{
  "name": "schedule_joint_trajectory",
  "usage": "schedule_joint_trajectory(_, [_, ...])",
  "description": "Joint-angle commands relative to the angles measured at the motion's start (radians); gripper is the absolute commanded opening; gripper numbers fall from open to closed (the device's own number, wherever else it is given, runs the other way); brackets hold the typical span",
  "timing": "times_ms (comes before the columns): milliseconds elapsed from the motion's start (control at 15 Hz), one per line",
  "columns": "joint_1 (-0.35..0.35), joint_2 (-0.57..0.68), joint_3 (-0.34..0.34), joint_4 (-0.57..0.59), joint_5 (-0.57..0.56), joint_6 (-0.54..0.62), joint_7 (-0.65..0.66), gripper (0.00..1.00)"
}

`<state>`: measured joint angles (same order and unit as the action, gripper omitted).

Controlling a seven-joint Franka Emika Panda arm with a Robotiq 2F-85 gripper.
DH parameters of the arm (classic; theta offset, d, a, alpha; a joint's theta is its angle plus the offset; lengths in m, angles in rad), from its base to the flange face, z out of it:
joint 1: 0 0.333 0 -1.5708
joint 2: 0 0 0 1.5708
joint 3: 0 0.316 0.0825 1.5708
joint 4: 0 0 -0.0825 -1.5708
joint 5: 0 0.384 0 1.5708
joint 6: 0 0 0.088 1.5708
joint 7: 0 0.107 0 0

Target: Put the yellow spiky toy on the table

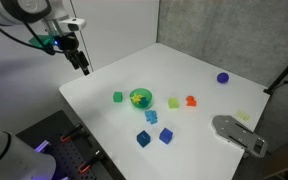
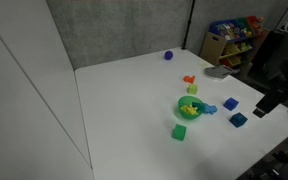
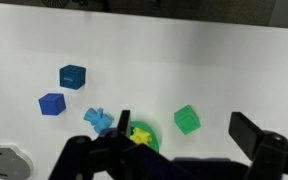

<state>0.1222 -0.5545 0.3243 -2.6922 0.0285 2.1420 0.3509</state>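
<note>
The yellow spiky toy (image 1: 139, 98) lies inside a small green bowl (image 1: 147, 101) near the middle of the white table (image 1: 184, 65). It also shows in the bowl in an exterior view (image 2: 189, 105) and in the wrist view (image 3: 141, 133). My gripper (image 1: 83, 66) hangs open and empty, high above the table's edge and away from the bowl. In the wrist view its two dark fingers (image 3: 184, 127) frame the bowl (image 3: 151, 140) and a green cube (image 3: 187, 120) far below.
A green cube (image 1: 117, 97), several blue pieces (image 1: 151, 117), a lime-green cube (image 1: 173, 102), an orange toy (image 1: 190, 101) and a purple ball (image 1: 223, 77) lie around the bowl. A grey object (image 1: 239, 135) and a pale yellow flat piece (image 1: 244, 116) lie near a corner.
</note>
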Motion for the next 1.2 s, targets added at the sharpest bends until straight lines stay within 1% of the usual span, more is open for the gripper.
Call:
schedule_joint_trajectory(0, [0.0, 0.132, -0.034, 0.098, 0.001, 0.017, -0.01, 1.0])
schedule_joint_trajectory(333, [-0.004, 0.319, -0.073, 0.238, 0.007, 0.043, -0.027, 1.0])
schedule_joint_trajectory(800, [-0.002, 0.605, -0.136, 0.473, 0.007, 0.057, -0.036, 1.0])
schedule_joint_trajectory(1133, [0.004, 0.792, -0.183, 0.609, 0.005, 0.161, -0.017, 1.0])
